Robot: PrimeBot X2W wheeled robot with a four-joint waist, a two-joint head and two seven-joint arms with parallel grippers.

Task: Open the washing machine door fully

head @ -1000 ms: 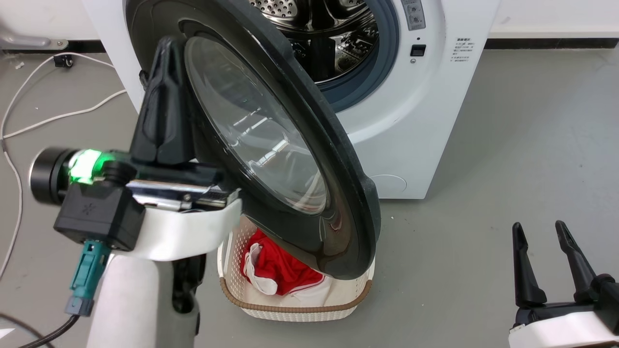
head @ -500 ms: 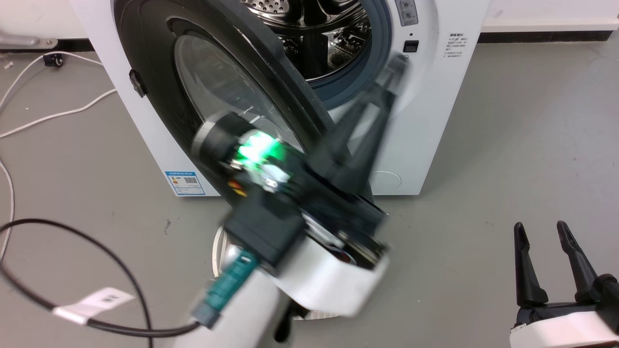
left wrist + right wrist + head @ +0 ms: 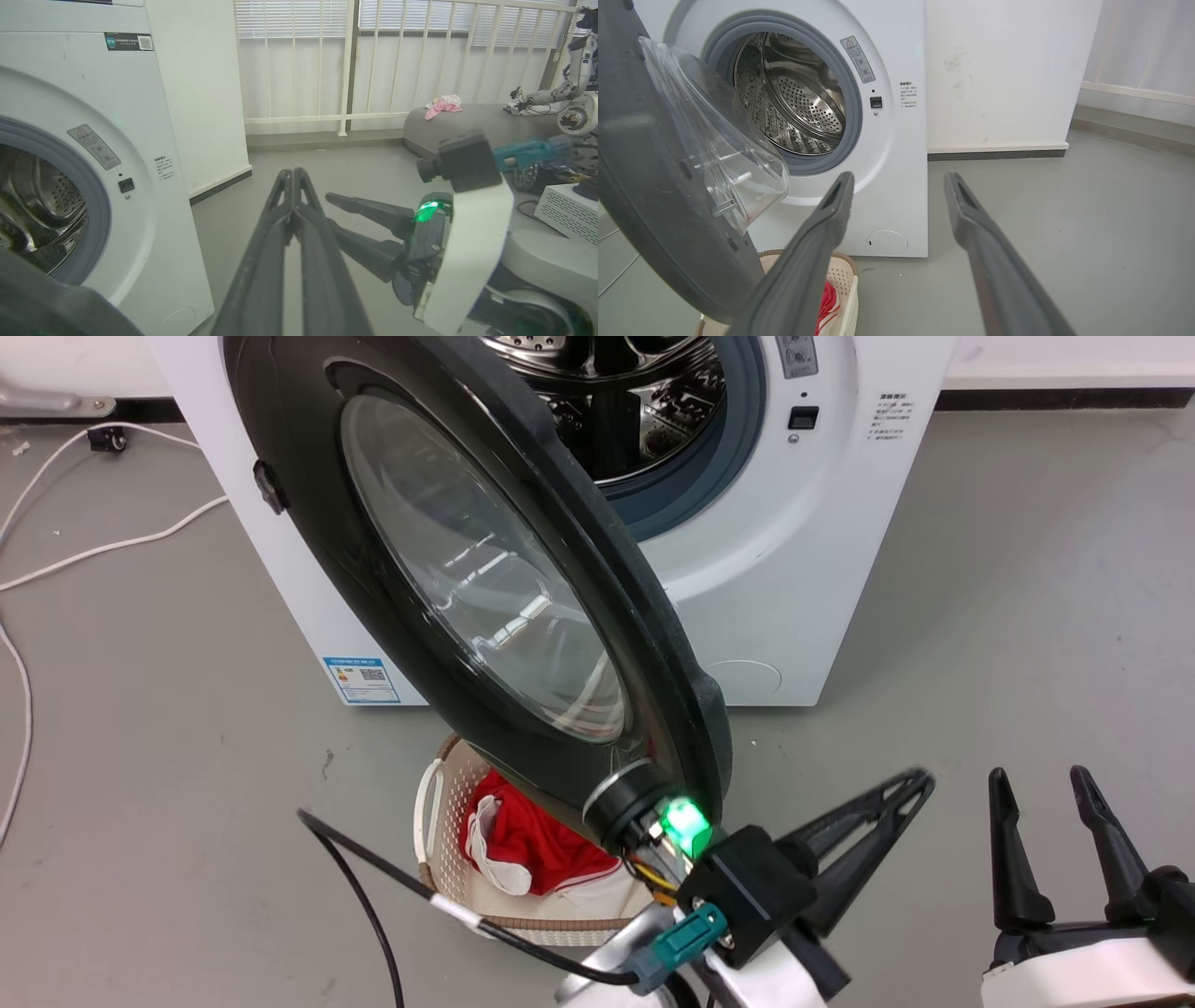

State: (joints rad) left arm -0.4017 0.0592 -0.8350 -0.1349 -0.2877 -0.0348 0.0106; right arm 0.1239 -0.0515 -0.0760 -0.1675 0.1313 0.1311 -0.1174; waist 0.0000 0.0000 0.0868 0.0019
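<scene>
From the head view, the washing machine door stands swung out from the white machine. It is hinged at that view's left, and its free edge hangs low over a laundry basket with a red garment in it. The steel drum opening is bare behind it. My left gripper sits low, just right of the door's bottom rim, fingers pressed together and pointing away to the right, holding nothing. I cannot tell whether my wrist touches the rim. My right gripper rests at the lower right, fingers spread and empty, well apart from the door.

Along my left wrist, the two fingers meet at their tips over bare floor, with the machine's front to one side and a dark mass at the lower left corner that I take for the door's edge. The right gripper lies across, just beyond my fingertips.

Along my right wrist, the fingers stand wide, and the door's inner face and clear bowl window bulge toward the drum.

I judge the door only part open. To finish well, I should bring the closed left fingers round to the inner black rim near the free edge, not the glass, and push steadily along the hinge's arc toward the machine's side. I should stay above the basket and keep my trailing cable clear.
</scene>
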